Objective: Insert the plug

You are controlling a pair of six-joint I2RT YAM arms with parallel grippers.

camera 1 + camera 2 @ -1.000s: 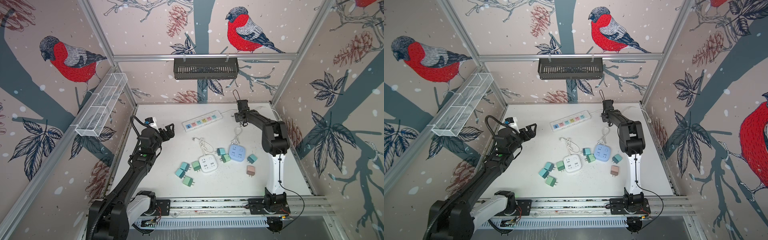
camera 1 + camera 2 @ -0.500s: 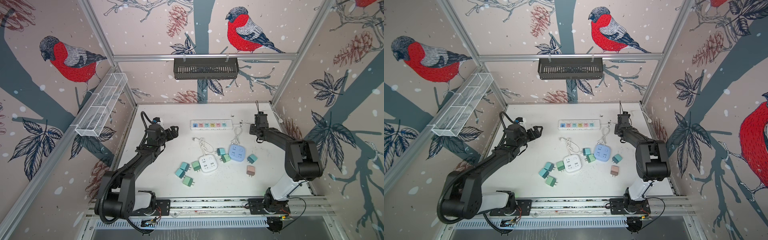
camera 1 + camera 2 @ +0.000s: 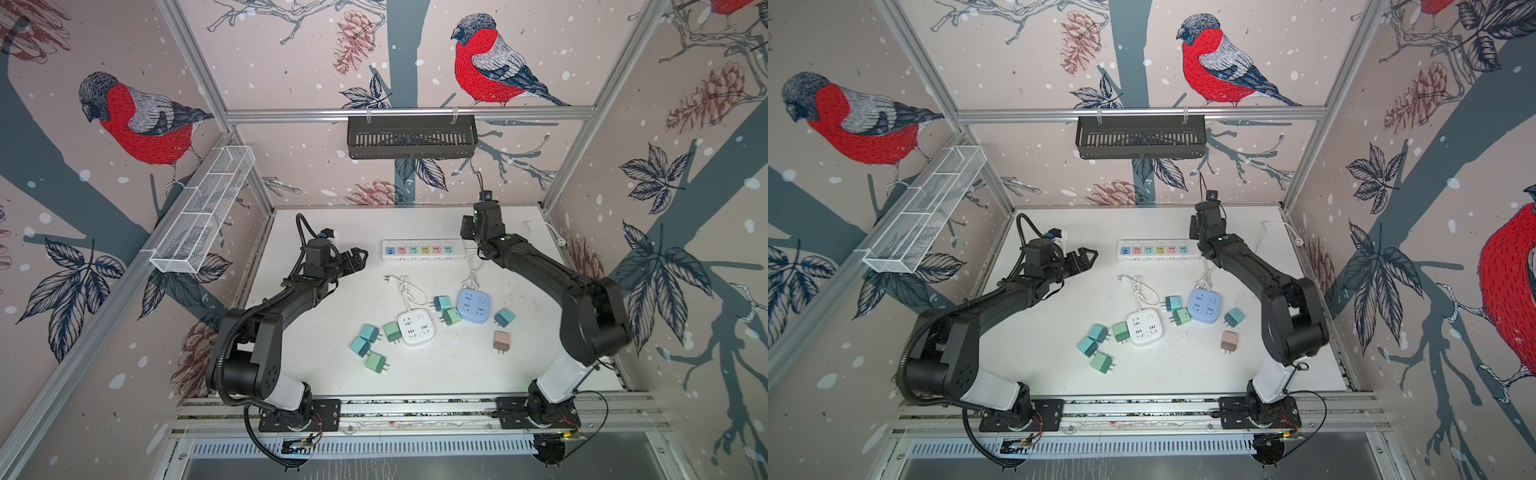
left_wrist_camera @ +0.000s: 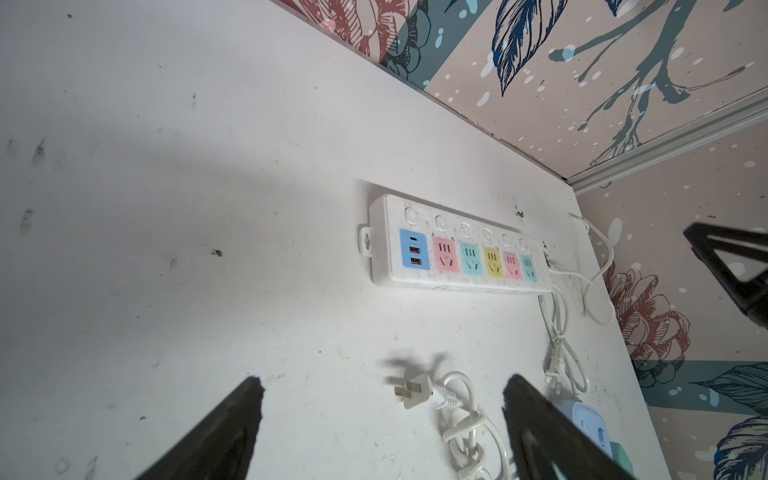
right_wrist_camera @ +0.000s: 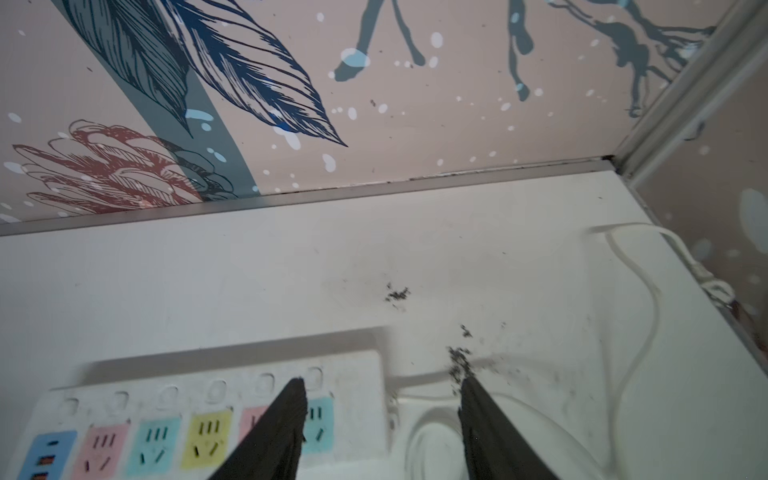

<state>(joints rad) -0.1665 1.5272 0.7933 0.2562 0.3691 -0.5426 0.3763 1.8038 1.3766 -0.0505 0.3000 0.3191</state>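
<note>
We find the left gripper [image 4: 382, 386] spread wide and empty, the white plug [image 4: 411, 392] lying loose on the table [image 4: 166, 208] close by, near the strip [image 4: 457, 253]. The right gripper [image 5: 383, 386], jaws partly apart and holding nothing, hovers over the strip's cord end.

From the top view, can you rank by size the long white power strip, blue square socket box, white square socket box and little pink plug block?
1. Long white power strip.
2. Blue square socket box and white square socket box: look alike, no ranking.
3. Small pink plug block.
</note>
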